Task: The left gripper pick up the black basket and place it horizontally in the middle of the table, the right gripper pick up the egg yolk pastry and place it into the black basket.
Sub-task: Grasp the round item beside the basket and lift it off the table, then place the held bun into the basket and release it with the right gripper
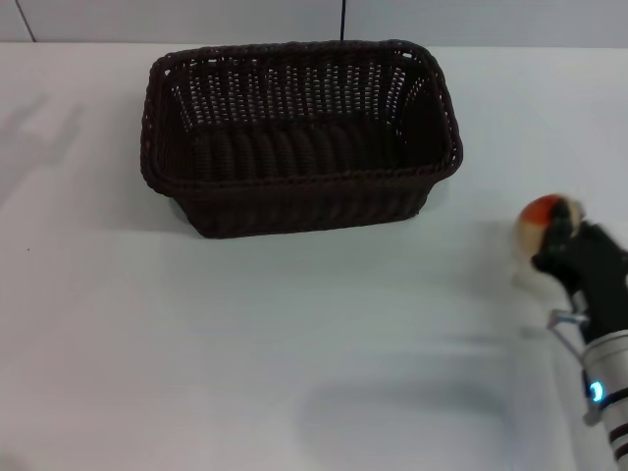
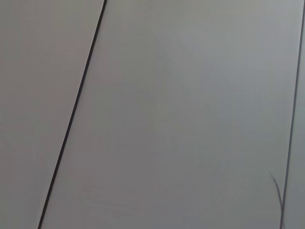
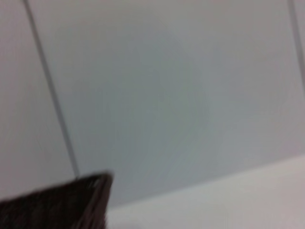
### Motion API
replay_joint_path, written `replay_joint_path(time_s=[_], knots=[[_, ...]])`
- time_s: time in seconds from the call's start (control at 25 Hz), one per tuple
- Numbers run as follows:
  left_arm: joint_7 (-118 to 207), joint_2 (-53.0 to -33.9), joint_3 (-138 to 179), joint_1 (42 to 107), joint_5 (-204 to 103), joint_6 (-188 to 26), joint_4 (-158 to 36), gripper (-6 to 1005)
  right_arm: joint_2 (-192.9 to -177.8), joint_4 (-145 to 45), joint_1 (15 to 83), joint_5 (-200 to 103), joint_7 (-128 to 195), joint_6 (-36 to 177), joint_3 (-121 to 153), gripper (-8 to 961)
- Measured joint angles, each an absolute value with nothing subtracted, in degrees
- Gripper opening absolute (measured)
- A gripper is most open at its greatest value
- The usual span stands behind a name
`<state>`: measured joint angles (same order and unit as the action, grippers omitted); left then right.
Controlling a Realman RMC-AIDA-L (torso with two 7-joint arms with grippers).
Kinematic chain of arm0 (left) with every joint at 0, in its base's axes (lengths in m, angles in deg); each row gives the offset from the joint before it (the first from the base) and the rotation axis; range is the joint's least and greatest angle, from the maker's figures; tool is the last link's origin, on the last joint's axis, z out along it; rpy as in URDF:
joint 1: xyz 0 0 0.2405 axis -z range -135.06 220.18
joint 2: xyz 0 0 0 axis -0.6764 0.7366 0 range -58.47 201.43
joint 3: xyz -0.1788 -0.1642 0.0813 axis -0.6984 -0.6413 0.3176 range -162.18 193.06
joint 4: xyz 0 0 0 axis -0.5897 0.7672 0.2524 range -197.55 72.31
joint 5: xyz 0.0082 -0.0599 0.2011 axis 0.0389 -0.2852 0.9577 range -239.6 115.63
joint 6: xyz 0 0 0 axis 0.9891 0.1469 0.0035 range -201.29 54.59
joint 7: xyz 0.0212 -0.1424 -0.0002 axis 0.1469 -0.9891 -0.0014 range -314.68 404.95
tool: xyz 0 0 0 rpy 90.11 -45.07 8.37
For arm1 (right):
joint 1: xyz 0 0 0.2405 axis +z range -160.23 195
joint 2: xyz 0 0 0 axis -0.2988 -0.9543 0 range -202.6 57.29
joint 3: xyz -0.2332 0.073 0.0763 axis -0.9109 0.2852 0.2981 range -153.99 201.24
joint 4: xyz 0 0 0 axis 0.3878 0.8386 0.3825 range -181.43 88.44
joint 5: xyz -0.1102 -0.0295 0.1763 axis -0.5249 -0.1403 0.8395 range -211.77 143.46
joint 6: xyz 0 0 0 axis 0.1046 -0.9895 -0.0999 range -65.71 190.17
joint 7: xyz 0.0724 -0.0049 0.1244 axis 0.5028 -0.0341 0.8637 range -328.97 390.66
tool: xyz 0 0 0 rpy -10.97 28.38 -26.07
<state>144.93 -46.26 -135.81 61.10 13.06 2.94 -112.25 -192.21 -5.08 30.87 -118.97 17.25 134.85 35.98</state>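
The black basket (image 1: 299,137) stands lengthwise across the middle of the white table (image 1: 245,343), open side up and with nothing in it. My right gripper (image 1: 554,235) is at the right side of the table, right of and nearer than the basket. It is shut on the egg yolk pastry (image 1: 543,218), a pale bun with an orange-red top, and holds it above the tabletop. A corner of the basket shows in the right wrist view (image 3: 71,202). My left gripper is out of view; only its faint shadow lies on the table at the far left.
A grey panelled wall (image 1: 442,20) with a dark seam runs behind the table's back edge. The left wrist view shows only wall panels (image 2: 181,114).
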Motion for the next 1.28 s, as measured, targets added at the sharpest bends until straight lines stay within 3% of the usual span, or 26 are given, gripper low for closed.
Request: replay_joint_path(time_s=[0.6,1.08,1.28], knots=[[145.39,-46.26,-135.77,60.94,13.25,2.31,-110.82,573,-191.60,-6.02,34.68,-125.05,9.66,150.88,38.35,49],[145.83,-46.34,-135.51,59.43,13.18,4.00,-108.90,573,-191.24,-10.12,47.38,-130.55,11.03,142.19,39.43,42],[145.60,-46.39,-135.82,58.86,13.16,5.13,-108.83,573,-191.13,-10.66,49.56,-136.08,13.12,135.53,41.59,40]])
